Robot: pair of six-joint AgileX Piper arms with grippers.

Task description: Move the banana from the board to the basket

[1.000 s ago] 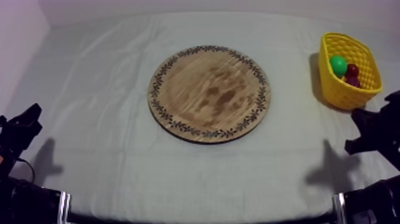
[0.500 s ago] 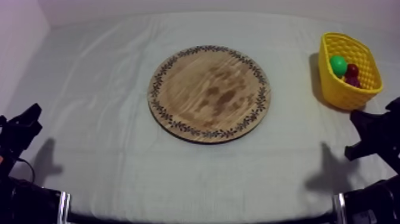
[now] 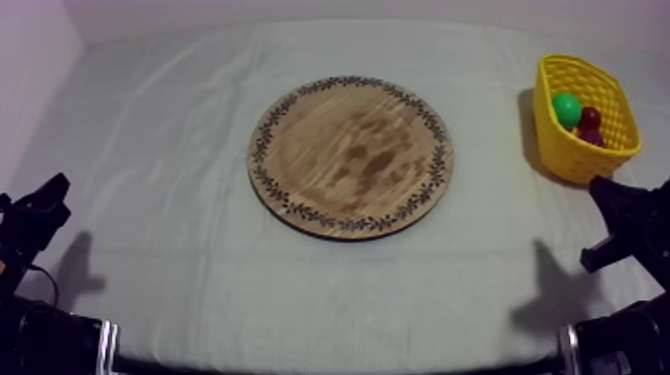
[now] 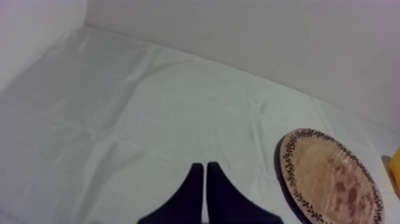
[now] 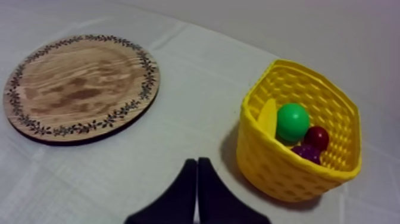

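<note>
As the banana (image 5: pixel 267 117) is seen inside the yellow basket (image 5: pixel 280 173) and the wooden board (image 5: pixel 77 83) bare, left claw (image 4: pixel 205 167) and right claw (image 5: pixel 197 162) are held pressed together, parked clear, task judged done.

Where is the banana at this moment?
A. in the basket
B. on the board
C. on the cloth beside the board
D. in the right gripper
A: the banana lies inside the basket, beside a green fruit; the board is bare.

Soft, faintly violet light leaves grey shadows on the cloth (image 3: pixel 169 150) beside the yellow basket (image 3: pixel 564 156) and under the wooden board (image 3: pixel 349 155)
</note>
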